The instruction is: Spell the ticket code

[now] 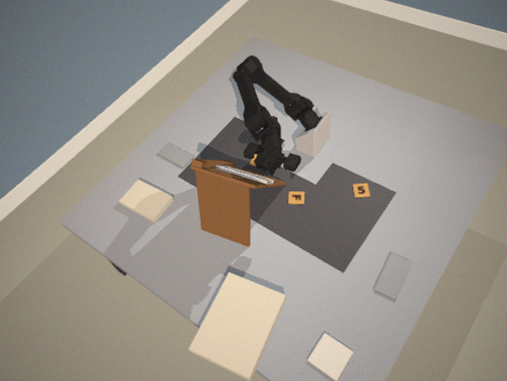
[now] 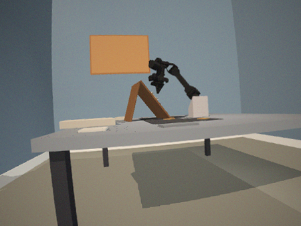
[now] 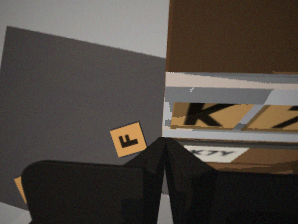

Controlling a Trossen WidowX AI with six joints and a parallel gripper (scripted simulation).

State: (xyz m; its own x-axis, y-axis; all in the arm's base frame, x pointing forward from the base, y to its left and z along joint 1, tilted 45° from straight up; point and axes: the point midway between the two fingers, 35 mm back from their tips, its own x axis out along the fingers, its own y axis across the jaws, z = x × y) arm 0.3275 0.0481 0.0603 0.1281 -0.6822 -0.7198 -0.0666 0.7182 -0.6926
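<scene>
The brown board (image 1: 224,209) (image 2: 152,100) leans as a tent and bears the pale letter rail (image 1: 245,174) (image 3: 230,134). In the wrist view a K tile (image 3: 202,115) sits at the rail's left end; a narrow grey gap separates it from the 7 tile (image 3: 280,117), cut off by the frame. Further tiles are out of view. The ticket (image 3: 214,153) below reads K7Y. My gripper (image 2: 158,92) (image 3: 164,143) is shut and empty, its tips by the rail's left end. An F tile (image 1: 296,197) (image 3: 128,140) and a tile like S or 5 (image 1: 361,190) lie on the dark mat (image 1: 329,234) (image 3: 65,100).
Another orange tile (image 1: 253,160) is partly hidden by the arm. A pinkish block (image 1: 313,141) (image 2: 200,106) stands by the arm's base. Cream blocks (image 1: 242,321) (image 1: 146,200) (image 1: 330,355) and flat grey slabs (image 1: 392,276) (image 1: 175,155) lie around the board on the counter (image 1: 439,165).
</scene>
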